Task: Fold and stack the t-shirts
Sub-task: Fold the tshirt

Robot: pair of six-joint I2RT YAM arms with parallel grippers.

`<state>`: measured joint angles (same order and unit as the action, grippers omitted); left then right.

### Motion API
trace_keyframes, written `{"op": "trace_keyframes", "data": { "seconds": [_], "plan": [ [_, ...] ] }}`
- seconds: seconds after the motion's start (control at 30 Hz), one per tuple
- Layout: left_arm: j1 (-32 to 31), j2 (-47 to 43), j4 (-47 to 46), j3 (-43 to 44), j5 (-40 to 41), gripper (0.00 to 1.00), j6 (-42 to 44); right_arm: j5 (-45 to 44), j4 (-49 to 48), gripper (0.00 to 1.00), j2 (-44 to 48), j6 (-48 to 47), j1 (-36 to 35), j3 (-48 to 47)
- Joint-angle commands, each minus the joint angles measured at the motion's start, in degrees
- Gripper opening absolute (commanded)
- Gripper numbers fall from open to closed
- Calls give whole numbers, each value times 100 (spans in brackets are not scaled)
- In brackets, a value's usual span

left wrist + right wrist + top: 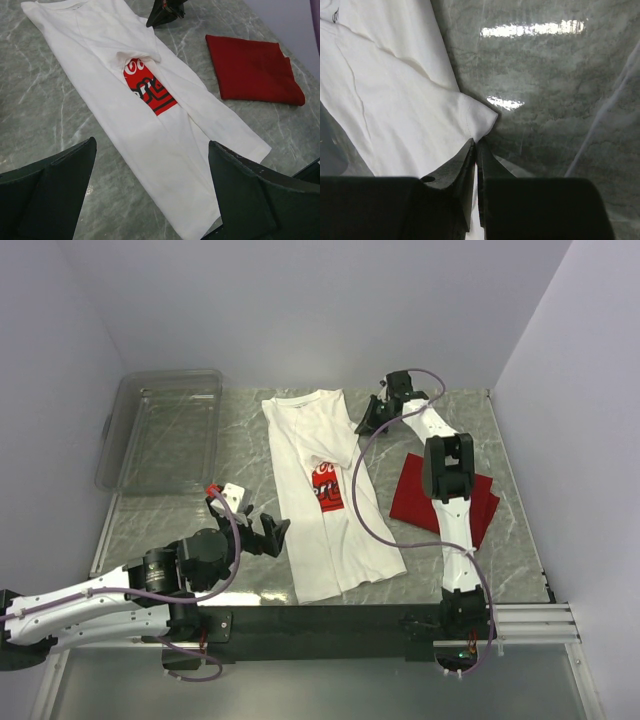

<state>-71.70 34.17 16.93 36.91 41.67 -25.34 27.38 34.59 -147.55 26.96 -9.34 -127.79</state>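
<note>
Pinching the white shirt (395, 100) at its edge, the right gripper (476, 145) is closed tight. The left gripper (152, 145) gapes wide, empty, nearby.

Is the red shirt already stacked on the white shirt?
No, the folded red shirt lies on the table beside the white shirt, apart from it.

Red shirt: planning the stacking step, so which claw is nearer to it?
Right. The right claw, pinching the white shirt, is just beyond the red shirt; the left claw is open, across the white shirt from it.
</note>
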Motion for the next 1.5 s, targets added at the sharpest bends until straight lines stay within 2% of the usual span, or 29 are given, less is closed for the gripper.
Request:
{"op": "trace_keyframes", "data": {
  "seconds": [0.0, 0.03, 0.43, 0.77, 0.87, 1.0, 1.13, 1.27, 1.3, 1.37, 1.4, 1.47],
  "plan": [
    [25, -7, -67, 212, -10, 99, -67, -241, -321, 9, 630, -182, -15, 324],
    [25, -16, -76, 203, -19, 99, -76, -276, -408, 6, 752, -208, -15, 455],
    [25, -69, -76, 142, -63, 99, -120, -602, -497, 6, 1193, -568, -182, 659],
    [25, -209, 39, 115, -71, 99, -217, -1374, -347, 8, 1368, -1324, -990, 658],
    [25, -253, 56, 98, -71, 99, -252, -1752, -400, 13, 1535, -1684, -1402, 860],
    [25, -262, 65, 98, -80, 99, -269, -1973, -164, 32, 1553, -2141, -1816, 756],
    [25, -236, 39, 98, -167, 99, -234, -1973, 83, 40, 1641, -2406, -2027, 562],
    [25, -148, -101, 80, -352, 99, -77, -1631, 477, 44, 2018, -3046, -2028, 535],
    [25, -122, -154, 63, -431, 99, 176, -1447, 574, 46, 2289, -3500, -2010, 570],
    [25, -60, -330, -25, -816, 99, 529, -1052, 646, 53, 2703, -3916, -1792, 1017],
    [25, -25, -496, -69, -940, 99, 678, -780, 602, 55, 3253, -4266, -1660, 1280],
    [25, 54, -681, -192, -1291, 100, 1284, 151, 279, 57, 3879, -4628, -1387, 2255]
  ]
}}
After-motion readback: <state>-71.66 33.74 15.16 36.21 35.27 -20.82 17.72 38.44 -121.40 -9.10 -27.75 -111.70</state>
